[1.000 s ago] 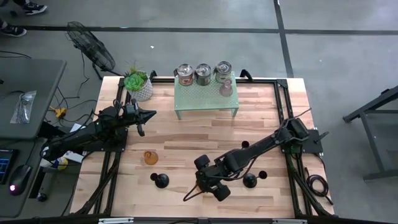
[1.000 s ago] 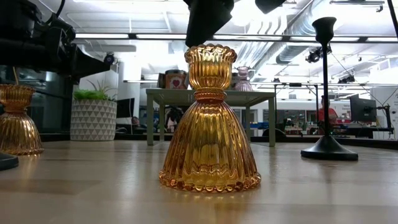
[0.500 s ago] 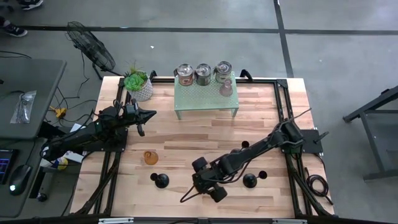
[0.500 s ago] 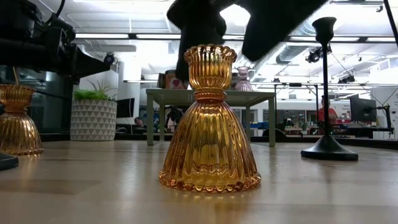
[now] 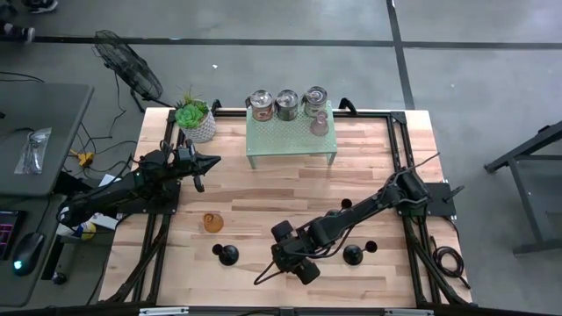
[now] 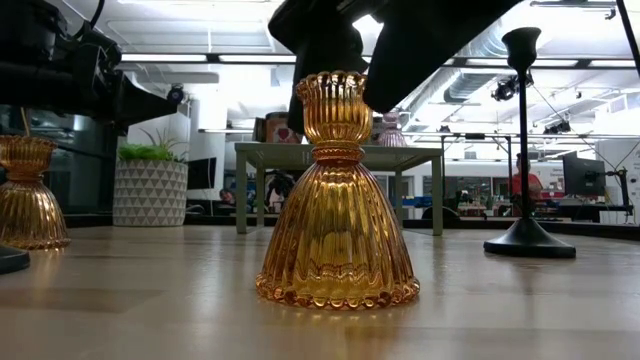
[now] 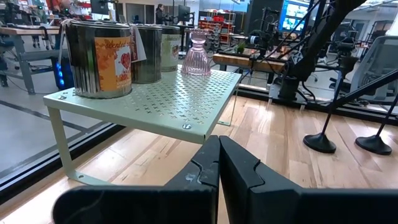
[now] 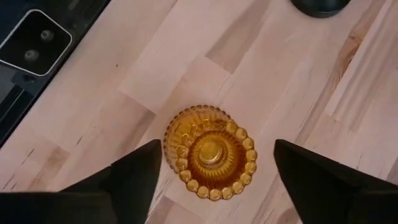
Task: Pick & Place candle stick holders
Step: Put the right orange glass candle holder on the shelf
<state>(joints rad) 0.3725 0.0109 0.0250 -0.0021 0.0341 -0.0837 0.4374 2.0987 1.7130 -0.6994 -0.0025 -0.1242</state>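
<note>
An amber glass holder (image 8: 210, 151) stands upright on its flared base near the table's front edge, large in the low view (image 6: 337, 190). My right gripper (image 5: 286, 263) is open above it, pointing down, one finger on either side of its top cup (image 6: 338, 100). I cannot tell whether they touch it. A second amber holder (image 5: 213, 222) stands to the left. Black stemmed holders (image 5: 226, 254) (image 5: 353, 255) stand on their round bases. The pink holder (image 5: 319, 125) and three silver cups (image 5: 286, 104) stand on a green shelf. My left gripper (image 5: 213, 161) is shut and empty at the left.
The green perforated shelf (image 5: 290, 136) stands at the table's far middle. A white pot with a green plant (image 5: 195, 120) stands at the far left corner. A black round base (image 8: 320, 5) stands close to the amber holder under my right gripper.
My right gripper has moved a little toward the table's left edge and down. Its fingers now stand on either side of the amber holder's top cup. The holder has not moved.
</note>
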